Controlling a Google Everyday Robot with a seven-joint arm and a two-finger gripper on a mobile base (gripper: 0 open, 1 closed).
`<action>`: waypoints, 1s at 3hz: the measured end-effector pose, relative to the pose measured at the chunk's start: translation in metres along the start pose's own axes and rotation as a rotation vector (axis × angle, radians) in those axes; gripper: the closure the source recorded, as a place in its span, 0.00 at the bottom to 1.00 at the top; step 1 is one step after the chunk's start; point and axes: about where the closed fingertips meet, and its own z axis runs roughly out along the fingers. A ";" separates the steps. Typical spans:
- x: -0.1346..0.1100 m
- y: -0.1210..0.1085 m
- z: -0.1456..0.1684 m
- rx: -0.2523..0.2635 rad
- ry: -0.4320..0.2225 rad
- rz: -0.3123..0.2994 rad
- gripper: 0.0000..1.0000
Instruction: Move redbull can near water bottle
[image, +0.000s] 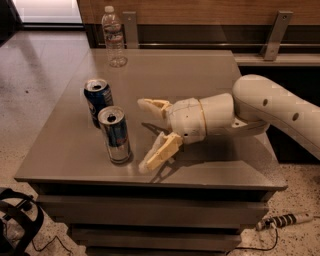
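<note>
The redbull can (115, 135), slim, silver and blue with a silver top, stands upright near the table's front left. The water bottle (114, 37), clear with a white cap, stands at the table's far left edge. My gripper (143, 135) comes in from the right, low over the table, just right of the redbull can. Its cream fingers (160, 152) are spread open and hold nothing. A small gap lies between the fingertips and the can.
A shorter dark blue can (97, 101) stands just behind and left of the redbull can. The grey table (220, 165) has a front edge close to the can. A wooden wall with metal brackets (272, 35) runs behind. A cable and power strip (280, 221) lie on the floor.
</note>
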 end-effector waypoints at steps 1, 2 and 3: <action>-0.002 0.007 0.022 -0.038 -0.023 0.002 0.00; -0.008 0.014 0.034 -0.055 -0.047 -0.016 0.06; -0.009 0.015 0.035 -0.059 -0.047 -0.018 0.22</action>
